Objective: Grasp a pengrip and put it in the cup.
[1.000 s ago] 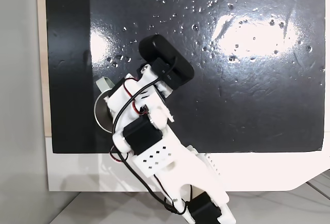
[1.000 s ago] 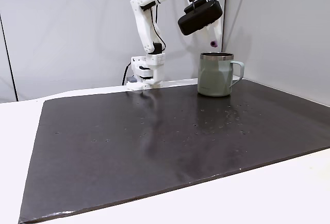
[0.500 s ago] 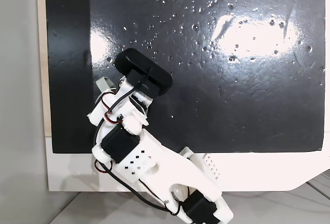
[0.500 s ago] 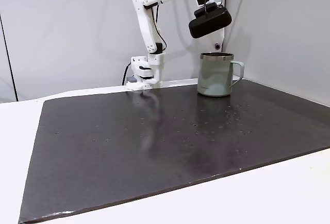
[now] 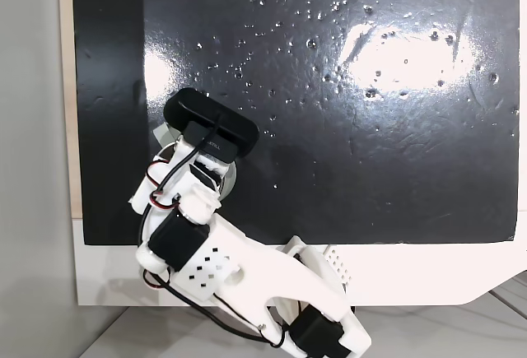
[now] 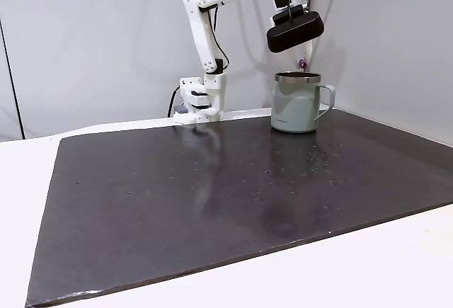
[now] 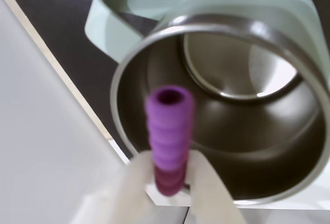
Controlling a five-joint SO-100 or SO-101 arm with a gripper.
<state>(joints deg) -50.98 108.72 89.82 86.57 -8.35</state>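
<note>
The light-purple ribbed pengrip [image 7: 170,126] is pinched at its lower end between my gripper's [image 7: 170,177] pale fingers [image 7: 136,183] and points down at the cup's [image 7: 289,44] shiny steel inside. From the side, the pengrip [image 6: 303,62] hangs just above the rim of the pale grey-green cup [image 6: 295,103], whose loop handle faces right. My gripper [image 6: 303,59] is starting to open around it, under the black wrist camera. From above, the arm [image 5: 198,251] covers most of the cup; its handle [image 5: 160,134] sticks out at the left.
The cup stands at a far corner of a large black mat [image 6: 212,195] on a white table. The arm's base [image 6: 199,103] sits just left of the cup in the side view. A grey wall [image 6: 382,39] rises close behind.
The arm has swung with the pengrip toward the cup, leftward seen from above. The pengrip has gone from beside the rim to right above the cup's mouth.
</note>
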